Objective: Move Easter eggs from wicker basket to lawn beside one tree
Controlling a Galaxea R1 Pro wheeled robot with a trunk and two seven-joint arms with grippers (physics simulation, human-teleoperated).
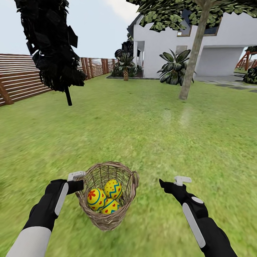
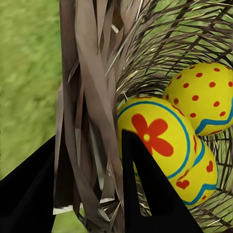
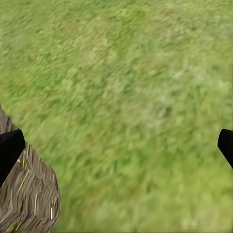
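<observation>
The left gripper (image 2: pixel 87 184) was closed on the left rim of the basket (image 1: pixel 107 214), its fingers (image 2: pixel 145 194) straddling the weave. Three eggs (image 1: pixel 106 198) lay inside. The right gripper (image 1: pixel 171 184) hung open over the lawn (image 1: pixel 160 125), right of the basket. The tree (image 1: pixel 192 57) stood right of centre.

Short mottled grass (image 1: pixel 142 135) spreads across the whole yard under even daylight. At ten o'clock a brown slatted fence (image 1: pixel 21 78) runs back toward the far corner, with a dark ragged-leaved tree (image 1: pixel 50 46) standing in front of it. At one o'clock a white house (image 1: pixel 221 46) closes the far end, a pale garage door set in its wall. A leaning grey-brown trunk (image 1: pixel 194 53) rises before the house, its green crown spreading overhead. Short palms (image 1: pixel 125 64) and a broad-leaved bush (image 1: pixel 174 67) sit along the house wall. At two o'clock, a reddish wooden frame (image 1: pixel 246 59) shows. Pale sky (image 1: pixel 96 25) fills twelve o'clock.
</observation>
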